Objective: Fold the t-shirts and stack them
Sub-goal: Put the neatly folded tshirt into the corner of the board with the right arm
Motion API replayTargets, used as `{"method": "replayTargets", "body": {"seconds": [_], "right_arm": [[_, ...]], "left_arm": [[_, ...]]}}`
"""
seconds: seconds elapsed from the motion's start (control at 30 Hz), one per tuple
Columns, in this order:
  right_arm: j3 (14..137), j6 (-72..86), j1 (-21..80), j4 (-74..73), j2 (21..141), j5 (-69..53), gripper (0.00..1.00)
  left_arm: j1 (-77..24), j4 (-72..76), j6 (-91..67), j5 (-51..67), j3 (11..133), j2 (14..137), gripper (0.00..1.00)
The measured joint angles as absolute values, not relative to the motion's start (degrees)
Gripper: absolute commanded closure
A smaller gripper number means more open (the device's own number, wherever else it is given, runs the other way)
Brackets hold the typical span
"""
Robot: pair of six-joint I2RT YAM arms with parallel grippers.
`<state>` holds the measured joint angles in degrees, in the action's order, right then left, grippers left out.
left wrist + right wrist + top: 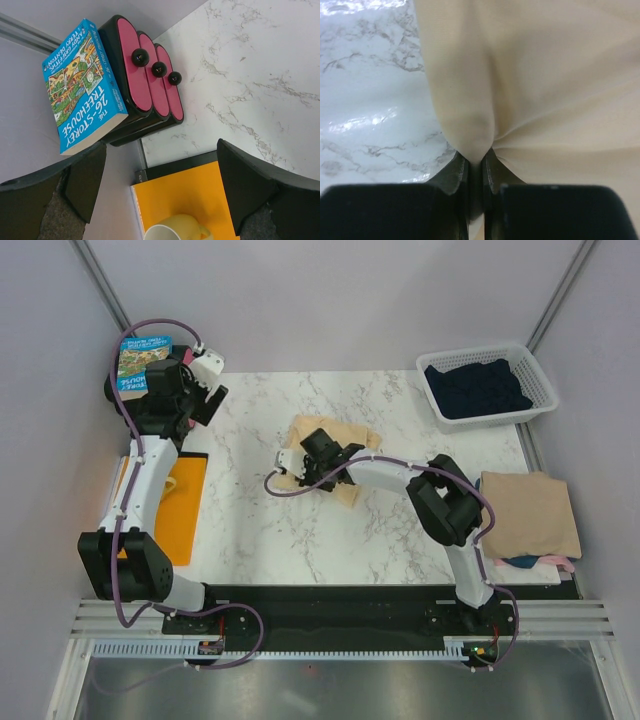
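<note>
The right end effector [476, 161] was clenched on a pinched ridge of the pale yellow t-shirt [545, 75], lying mid-way across the surface [250, 530]; the left end effector [160, 190] stood released, well apart; the cloth looked light and limp, best held by a hem.

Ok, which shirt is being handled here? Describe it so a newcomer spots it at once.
Look at the middle of the marble table. A pale yellow t-shirt lies there, with the right tool pinched on a fold of it. Unlike the darker tan t-shirt stacked at the right edge, it lies alone.
</note>
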<state>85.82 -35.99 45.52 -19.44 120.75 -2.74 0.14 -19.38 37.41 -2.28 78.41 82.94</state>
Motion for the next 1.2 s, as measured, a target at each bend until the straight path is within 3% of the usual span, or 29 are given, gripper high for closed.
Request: {"method": "replayTargets", "body": {"seconds": [0.33,0.47,0.7,0.93,1.2], "right_arm": [[101.38,-45.1,39.57,-52.16,123.7,-24.84,1.0],[105.47,-50.68,37.32,-62.41,123.39,-28.36,1.0],[106.24,-57.32,34.94,-67.44,118.8,-20.6,1.0],[106.28,-64.53,29.08,-59.92,108.62,-7.51,1.0],[106.32,-70.89,19.97,-55.24,107.24,0.16,1.0]], "left_arm": [[2.24,-17.87,37.5,0.32,78.35,82.91,0.02],[2.17,-17.56,37.17,1.87,78.35,82.91,0.02],[2.17,-17.43,36.36,3.46,78.35,82.89,0.02],[2.17,-17.45,35.35,4.58,78.35,82.76,0.02],[2.13,-17.45,34.92,5.1,78.35,82.67,0.02]]}}
